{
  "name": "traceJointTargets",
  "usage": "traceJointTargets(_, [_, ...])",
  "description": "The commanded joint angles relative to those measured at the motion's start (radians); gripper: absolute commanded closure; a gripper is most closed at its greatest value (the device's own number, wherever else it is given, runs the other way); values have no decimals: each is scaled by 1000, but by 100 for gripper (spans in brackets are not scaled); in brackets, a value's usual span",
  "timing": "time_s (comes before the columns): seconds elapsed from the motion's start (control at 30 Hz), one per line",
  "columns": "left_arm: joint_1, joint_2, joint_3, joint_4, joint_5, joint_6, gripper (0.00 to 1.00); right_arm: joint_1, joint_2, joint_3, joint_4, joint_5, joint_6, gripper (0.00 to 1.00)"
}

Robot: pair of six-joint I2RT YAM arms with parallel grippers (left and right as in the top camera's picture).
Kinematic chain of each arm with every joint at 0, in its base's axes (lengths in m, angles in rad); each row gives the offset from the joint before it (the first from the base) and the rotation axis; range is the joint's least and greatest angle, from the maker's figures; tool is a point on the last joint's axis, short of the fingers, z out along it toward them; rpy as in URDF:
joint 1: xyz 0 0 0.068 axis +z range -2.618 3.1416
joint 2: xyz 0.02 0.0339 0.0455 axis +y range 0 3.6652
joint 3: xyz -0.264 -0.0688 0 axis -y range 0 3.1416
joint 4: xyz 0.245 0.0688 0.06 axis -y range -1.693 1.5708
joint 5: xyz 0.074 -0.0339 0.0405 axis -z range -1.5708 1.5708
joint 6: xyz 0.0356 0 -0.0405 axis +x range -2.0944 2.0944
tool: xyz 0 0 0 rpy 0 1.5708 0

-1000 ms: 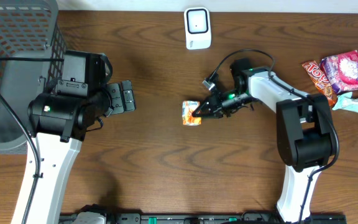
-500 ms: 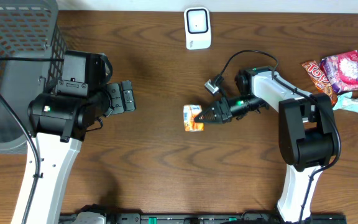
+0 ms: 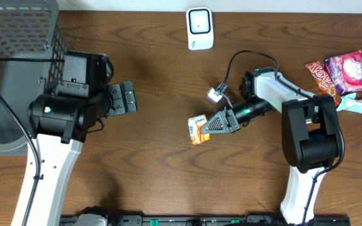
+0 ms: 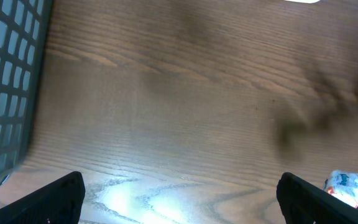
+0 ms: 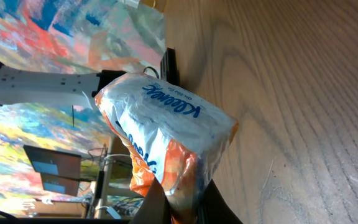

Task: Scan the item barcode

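Two arms, one item in play. Right hand [image 3: 206, 127]: closed on the tissue pack [image 3: 198, 130], pinching it by one end; in the right wrist view the hand [image 5: 185, 202] clamps the pack's [image 5: 166, 134] crumpled orange end at the lower edge, blue "Kleenex" lettering on the white face above. Position of tissue pack: mid-surface, between the two arms, well apart from the white scanner [image 3: 200, 28] at the far edge. Change since one second ago: pack and right hand have shifted toward the near edge and a little to the right, farther from the scanner, and the pack now sits tilted at an angle rather than square; the cable loop above the right wrist has followed. Left hand [image 3: 127, 98]: wide open, holding nothing, unmoved beside the grey basket [image 3: 17, 56]; its wrist view shows bare wood surface [image 4: 179, 112], with the pack [image 4: 344, 185] small at the lower right. Snack packets [image 3: 343, 78]: clustered at the right edge, unchanged.
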Motion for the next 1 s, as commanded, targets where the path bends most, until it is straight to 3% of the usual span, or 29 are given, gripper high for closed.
traceJointTargets(0.0, [1, 2, -2, -2, -13, 6, 2, 2, -4, 1, -1, -11, -41, 99])
traceJointTargets(0.97, [1, 2, -2, -2, -13, 6, 2, 2, -4, 1, 0, -13, -9, 99])
